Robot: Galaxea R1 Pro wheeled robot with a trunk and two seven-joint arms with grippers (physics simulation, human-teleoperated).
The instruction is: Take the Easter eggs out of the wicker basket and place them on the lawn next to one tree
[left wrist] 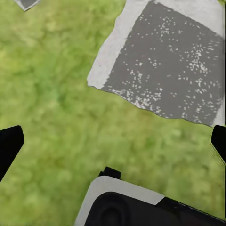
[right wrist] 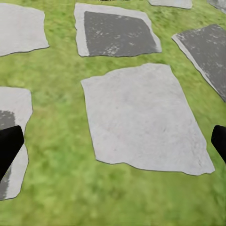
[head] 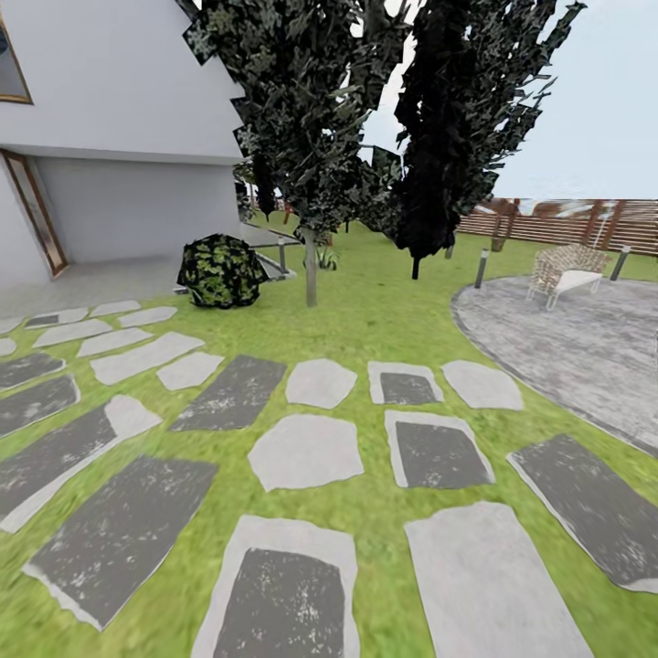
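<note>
Eggs and basket are not to be seen from where the robot stands; it looks across the lawn (head: 366, 311), laid with grey stepping stones (head: 306, 452), toward a tree (head: 311, 265) with a pale straight trunk, a dark thin-trunked tree (head: 416, 265) to its right, a bush (head: 221, 270) by the house (head: 119, 119), and a paved circle (head: 585, 356) with a bench (head: 567, 270) before the fence (head: 567, 224). Left gripper (left wrist: 113, 141) hangs over grass beside a stone, its dark fingertips (left wrist: 9, 146) at the frame's edges, spread wide, with nothing between them. Right gripper (right wrist: 113, 146) hangs the same way, wide and bare, over a pale slab (right wrist: 141, 117). By my judgement the eggs will be light, hard, smooth and apt to roll or slip; each is best pinched across its widest middle with gentle pressure. The pale-trunked tree looks a fair drop spot.
</note>
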